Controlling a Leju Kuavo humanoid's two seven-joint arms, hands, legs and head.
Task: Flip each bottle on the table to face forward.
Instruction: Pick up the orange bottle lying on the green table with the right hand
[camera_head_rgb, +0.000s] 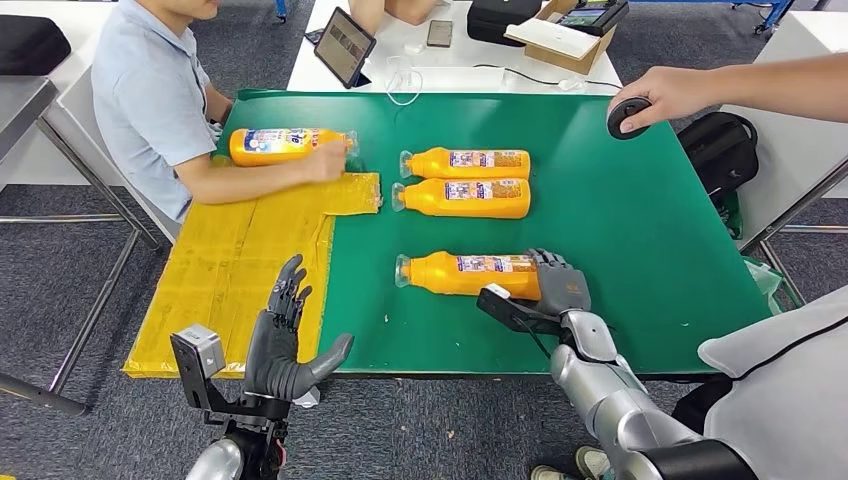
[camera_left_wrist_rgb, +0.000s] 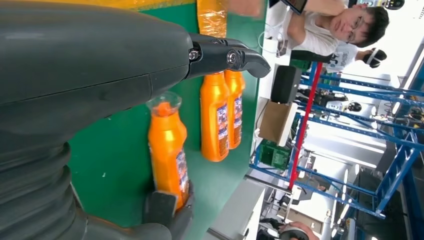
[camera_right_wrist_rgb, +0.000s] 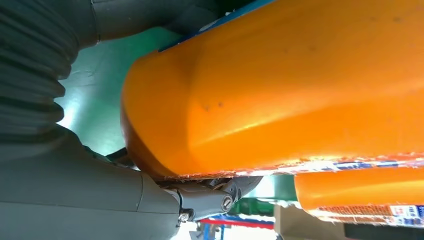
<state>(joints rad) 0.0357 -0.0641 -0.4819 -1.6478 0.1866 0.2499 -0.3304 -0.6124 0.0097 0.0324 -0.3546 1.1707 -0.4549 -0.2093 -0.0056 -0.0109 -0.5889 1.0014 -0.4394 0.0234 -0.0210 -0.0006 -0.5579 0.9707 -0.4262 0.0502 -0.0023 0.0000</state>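
Note:
Three orange bottles lie on their sides on the green table (camera_head_rgb: 640, 230), caps to the left. The nearest bottle (camera_head_rgb: 460, 273) (camera_left_wrist_rgb: 167, 150) (camera_right_wrist_rgb: 300, 85) has my right hand (camera_head_rgb: 557, 285) (camera_right_wrist_rgb: 75, 200) wrapped around its base, thumb on one side and fingers on the other. Two more bottles (camera_head_rgb: 470, 163) (camera_head_rgb: 465, 197) lie side by side behind it, also seen as a pair (camera_left_wrist_rgb: 214, 120) from the left wrist. A fourth bottle (camera_head_rgb: 285, 145) lies at the far left under a person's hand (camera_head_rgb: 325, 160). My left hand (camera_head_rgb: 283, 345) (camera_left_wrist_rgb: 90, 75) hovers open off the table's front edge.
A yellow mat (camera_head_rgb: 240, 270) covers the table's left part. A seated person leans in at the left. Another person's hand holds a dark round object (camera_head_rgb: 628, 115) over the far right corner. A white table with a tablet (camera_head_rgb: 345, 45) stands behind; a black bag (camera_head_rgb: 720, 150) sits at the right.

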